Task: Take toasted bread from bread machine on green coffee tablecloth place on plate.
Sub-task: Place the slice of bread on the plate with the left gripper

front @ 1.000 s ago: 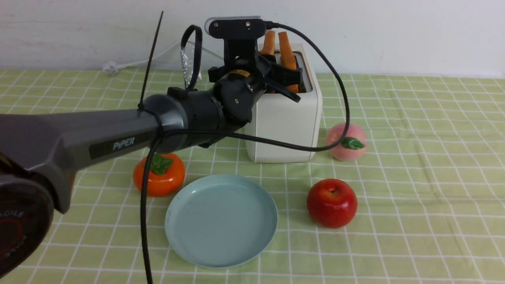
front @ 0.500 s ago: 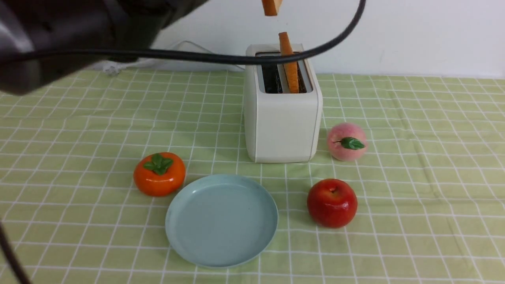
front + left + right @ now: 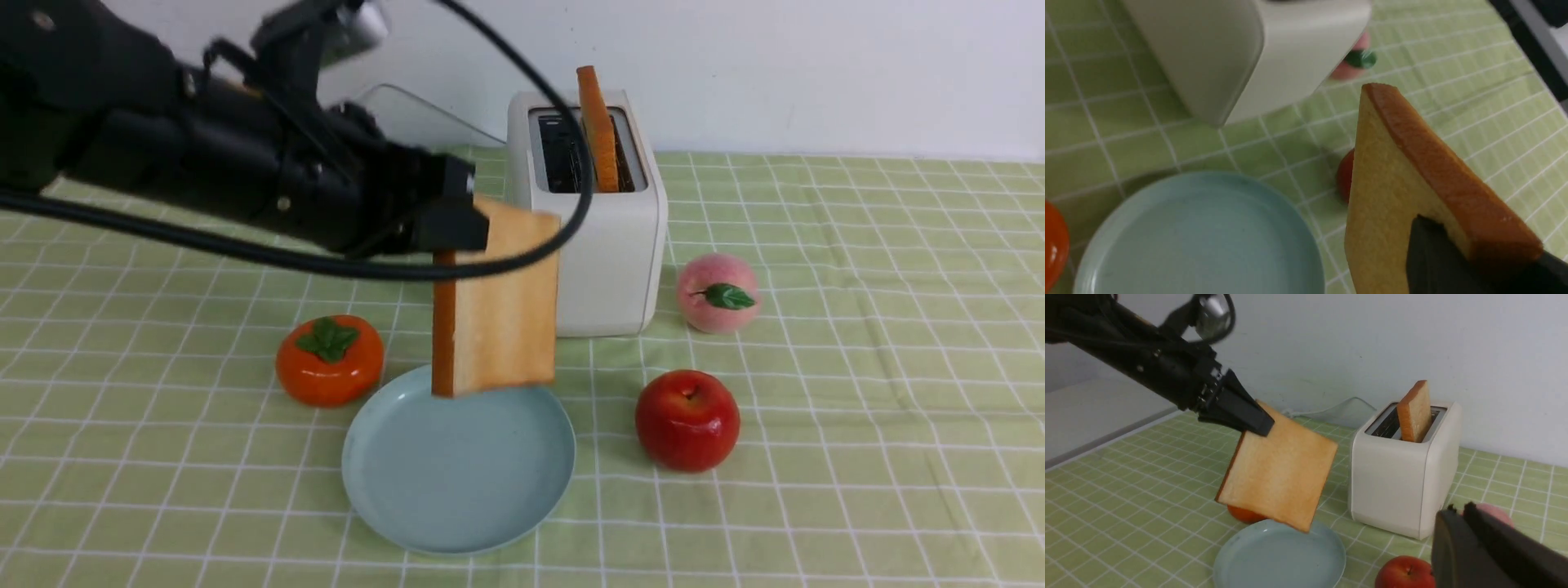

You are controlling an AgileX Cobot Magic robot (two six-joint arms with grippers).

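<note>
Two slices in play! Far left, an orange persimmon (image 3: 329, 359) sits on the green coffee tablecloth (image 3: 857, 367). Next, the left gripper (image 3: 457, 219) pinches the first toast slice (image 3: 510, 310) by its top corner, hanging it upright over the plate (image 3: 457, 482)'s far edge. Behind, the bread machine (image 3: 588, 261) has the second toast slice (image 3: 598, 122) standing in its right-hand slot. Far right, the right gripper (image 3: 1458, 507) has its jaws pressed together, empty.

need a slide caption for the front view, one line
Left claw holds one slice of toast above the blue plate; a second slice stands in the toaster on green checked cloth.
</note>
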